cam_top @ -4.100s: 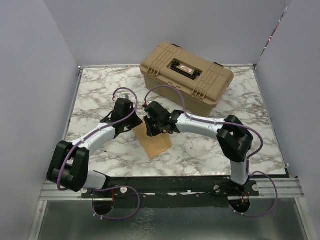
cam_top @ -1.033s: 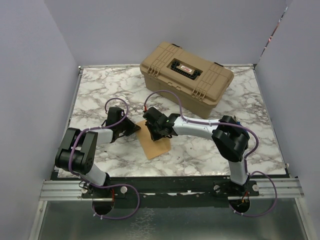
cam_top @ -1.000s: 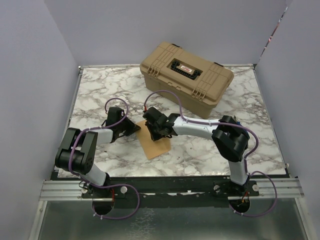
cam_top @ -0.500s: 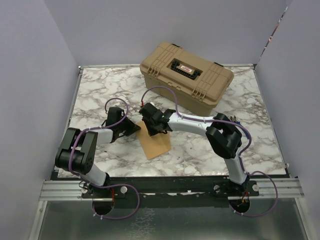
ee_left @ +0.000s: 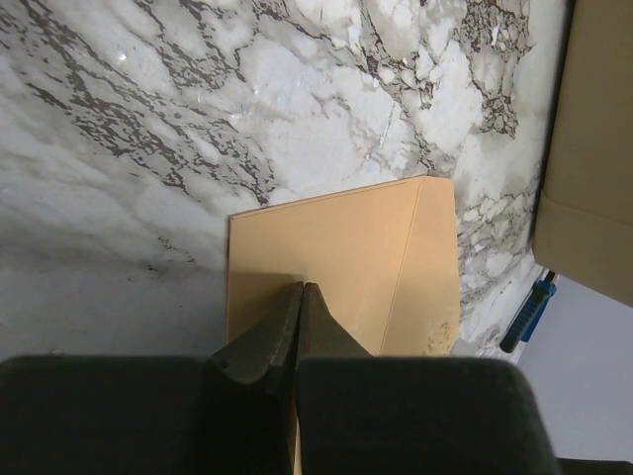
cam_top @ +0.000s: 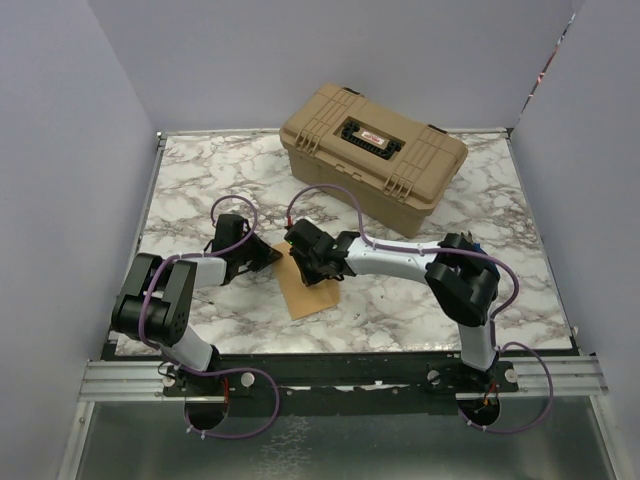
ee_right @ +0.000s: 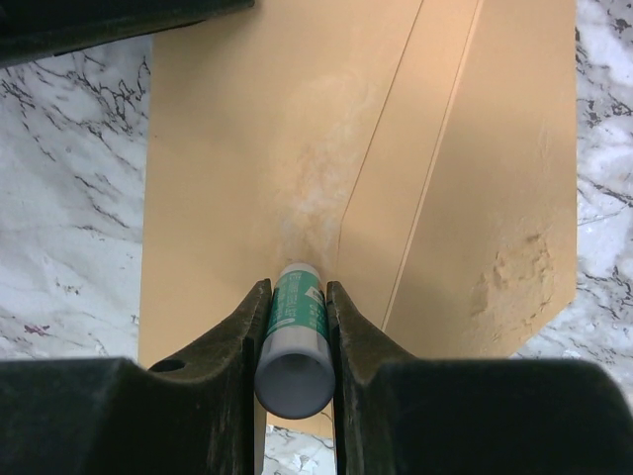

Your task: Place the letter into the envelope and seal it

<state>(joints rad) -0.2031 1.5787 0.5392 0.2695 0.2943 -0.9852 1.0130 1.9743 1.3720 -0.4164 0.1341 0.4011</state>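
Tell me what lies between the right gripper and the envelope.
A green-and-white glue stick, clamped in the right gripper, its tip pointing at the envelope; the right wrist view shows it.

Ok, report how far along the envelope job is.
Looks done: no loose letter shows, so it is probably inside the envelope. In hand: the right gripper holds a glue stick tip-down on the envelope, a pale smear ahead of it; the shut left gripper sits on the envelope. Left: pressing the flap sealed, which I cannot confirm.
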